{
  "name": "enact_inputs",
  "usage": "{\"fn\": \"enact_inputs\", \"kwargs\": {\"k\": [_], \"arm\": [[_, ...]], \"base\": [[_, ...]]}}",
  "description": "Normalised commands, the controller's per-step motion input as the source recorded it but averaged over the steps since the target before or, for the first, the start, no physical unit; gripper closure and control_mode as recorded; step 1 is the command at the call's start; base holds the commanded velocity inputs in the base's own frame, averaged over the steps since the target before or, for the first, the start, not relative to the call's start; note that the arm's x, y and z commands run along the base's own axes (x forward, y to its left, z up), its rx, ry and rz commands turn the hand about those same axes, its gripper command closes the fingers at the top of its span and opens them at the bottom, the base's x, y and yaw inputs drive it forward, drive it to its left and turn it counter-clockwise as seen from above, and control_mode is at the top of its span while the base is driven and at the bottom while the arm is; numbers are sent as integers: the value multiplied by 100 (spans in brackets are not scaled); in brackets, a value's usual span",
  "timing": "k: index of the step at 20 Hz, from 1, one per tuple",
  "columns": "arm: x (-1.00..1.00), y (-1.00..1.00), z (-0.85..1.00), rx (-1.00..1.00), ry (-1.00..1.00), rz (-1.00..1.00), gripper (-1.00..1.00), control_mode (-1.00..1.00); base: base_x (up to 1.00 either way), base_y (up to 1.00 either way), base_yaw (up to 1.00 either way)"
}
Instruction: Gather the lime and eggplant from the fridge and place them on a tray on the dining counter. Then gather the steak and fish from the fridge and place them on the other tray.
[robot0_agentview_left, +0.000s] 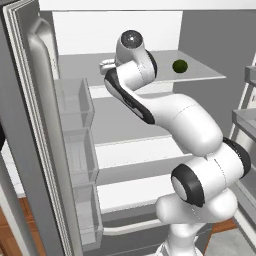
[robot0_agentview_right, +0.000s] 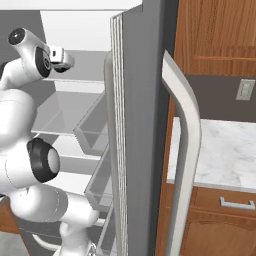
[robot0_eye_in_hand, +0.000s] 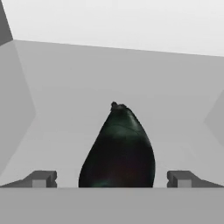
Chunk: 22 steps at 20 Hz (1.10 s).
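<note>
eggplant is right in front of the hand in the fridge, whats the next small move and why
Probably ease the gripper a little further forward and then close it on the eggplant. In the hand view the eggplant sits centred between the two fingertips, which stand wide open with a gap on each side, so nothing is gripped yet.

No readable text, label or number appears anywhere.

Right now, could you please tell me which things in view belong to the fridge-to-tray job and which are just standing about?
Belongs to the job:
- eggplant, between the open fingers
- lime, on the upper shelf
- fridge, doors open

Just standing about:
- door bins, on the left door
- wall counter, marble-topped
- wooden cabinets
- wall outlet
</note>
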Motion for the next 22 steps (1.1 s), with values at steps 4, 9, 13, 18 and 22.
{"fn": "enact_inputs", "kwargs": {"k": [4,9,13,18,22], "arm": [[34,-7,-24,0,0,0,-100,-100],[46,1,-10,0,0,0,-100,-100],[26,0,-9,1,0,0,100,-100],[2,-1,-17,1,0,0,100,-100],[-26,0,-6,5,-3,0,100,-100]], "base": [[0,0,0],[0,0,0],[0,0,0],[0,0,0],[0,0,0]]}}
